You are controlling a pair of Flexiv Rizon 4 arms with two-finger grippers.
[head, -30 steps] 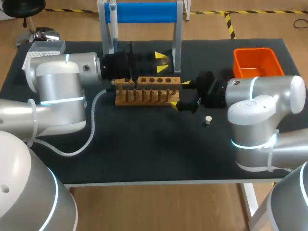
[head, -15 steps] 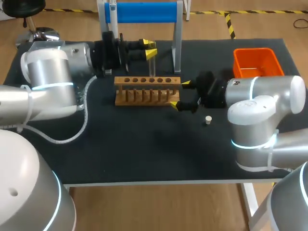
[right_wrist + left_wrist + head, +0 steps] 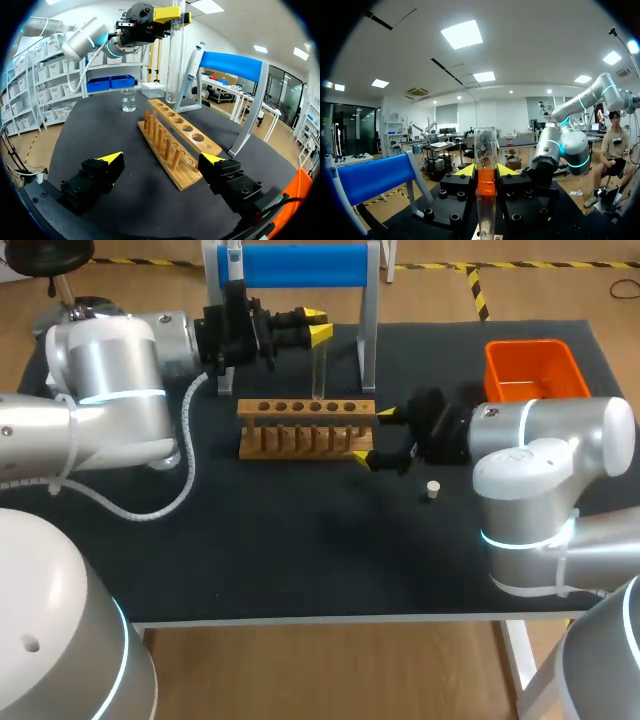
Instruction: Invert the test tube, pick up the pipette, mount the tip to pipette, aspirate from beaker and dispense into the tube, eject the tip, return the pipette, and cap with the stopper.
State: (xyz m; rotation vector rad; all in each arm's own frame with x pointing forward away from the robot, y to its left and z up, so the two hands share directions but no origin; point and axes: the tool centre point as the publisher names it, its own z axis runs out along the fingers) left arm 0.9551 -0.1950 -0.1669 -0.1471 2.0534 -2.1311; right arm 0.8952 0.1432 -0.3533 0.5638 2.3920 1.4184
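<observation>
Clear glass test tube (image 3: 318, 368) hangs upright, long axis vertical, clenched in left tool (image 3: 316, 326) above pegged wooden rack (image 3: 306, 427); right tool (image 3: 162, 158) released

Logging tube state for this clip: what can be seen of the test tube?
The test tube is clear, glass-like and looks empty. It stands upright, clamped near its upper end by the left gripper, lower end just over the wooden rack; whether it touches the rack is unclear.
</observation>
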